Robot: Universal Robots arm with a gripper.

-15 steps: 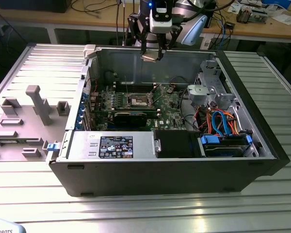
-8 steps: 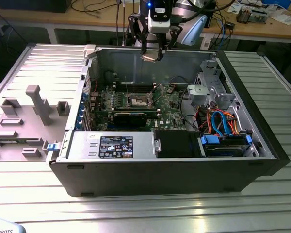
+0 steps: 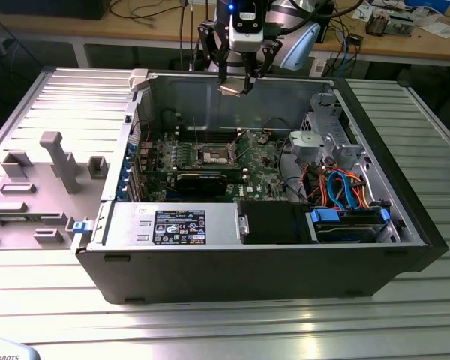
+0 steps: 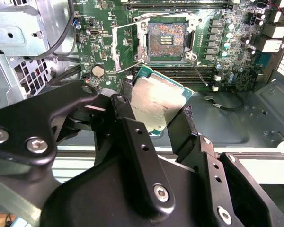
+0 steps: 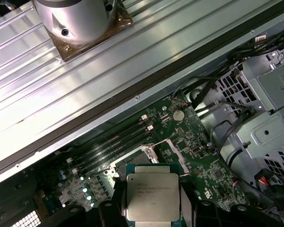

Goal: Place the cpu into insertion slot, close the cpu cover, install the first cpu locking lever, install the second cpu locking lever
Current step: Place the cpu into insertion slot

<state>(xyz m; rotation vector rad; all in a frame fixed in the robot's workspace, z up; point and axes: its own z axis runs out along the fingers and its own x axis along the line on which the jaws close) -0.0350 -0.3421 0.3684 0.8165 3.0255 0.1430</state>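
Grey moulded tray (image 3: 37,187) lies on the desk (image 3: 210,330) at the exterior view's left, beside the open computer case (image 3: 247,262). Inside, the socket (image 3: 212,155) sits uncovered on the green board (image 3: 264,161). Above the case's back wall hangs the pincer (image 3: 235,84), clamped on the chip (image 4: 157,103) by its edges, well apart from the socket.

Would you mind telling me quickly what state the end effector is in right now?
End effector: closed, holding the cpu by its edges, away from the insertion slot and not yet seated in it.
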